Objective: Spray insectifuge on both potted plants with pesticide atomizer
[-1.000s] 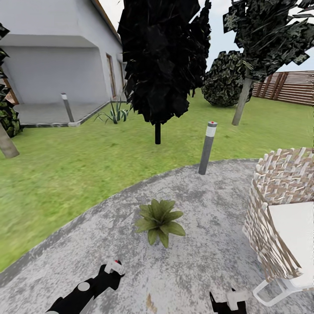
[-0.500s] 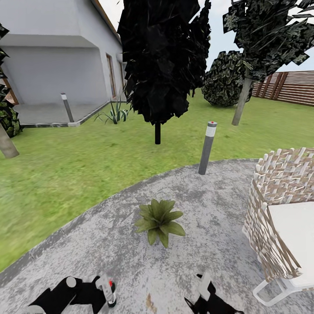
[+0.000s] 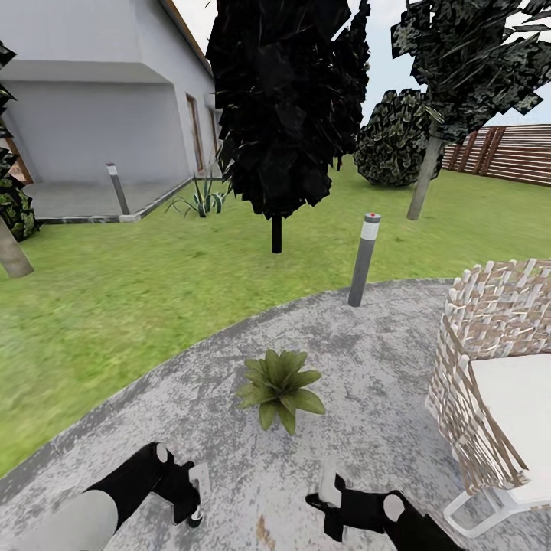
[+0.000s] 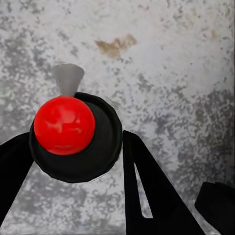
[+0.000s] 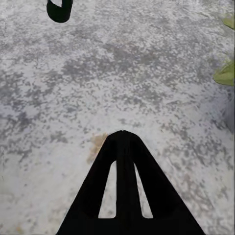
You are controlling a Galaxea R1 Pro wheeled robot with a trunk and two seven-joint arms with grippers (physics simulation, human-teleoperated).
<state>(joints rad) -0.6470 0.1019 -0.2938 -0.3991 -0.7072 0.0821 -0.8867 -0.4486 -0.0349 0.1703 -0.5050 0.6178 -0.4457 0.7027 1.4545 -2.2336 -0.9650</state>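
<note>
Pesticide atomizer [image 3: 200, 482] is at the lower left of the head view, clamped in my left gripper [image 3: 191, 501]. In the left wrist view it sits between my two dark fingers [image 4: 147, 196], seen end-on: red cap, dark round body, grey nozzle [image 4: 67, 78] pointing out sideways toward the top of the view. The grip looks firm. I judge the low carry is meant to put the nozzle near leaf height.

One potted plant [image 3: 279, 389] stands at the centre of the frame on the patio, ahead of both grippers and apart from them. Its leaves look clean, so I judge spraying has not yet begun. The nozzle needs turning toward the rosette first.

My right gripper [image 3: 329, 482] is at the lower centre-right. In the right wrist view its fingers meet in a closed point [image 5: 122, 134] with nothing between them, and a leaf tip [image 5: 226, 73] shows at the right edge. A wicker chair [image 3: 490, 344] occupies the right edge of the head view.
</note>
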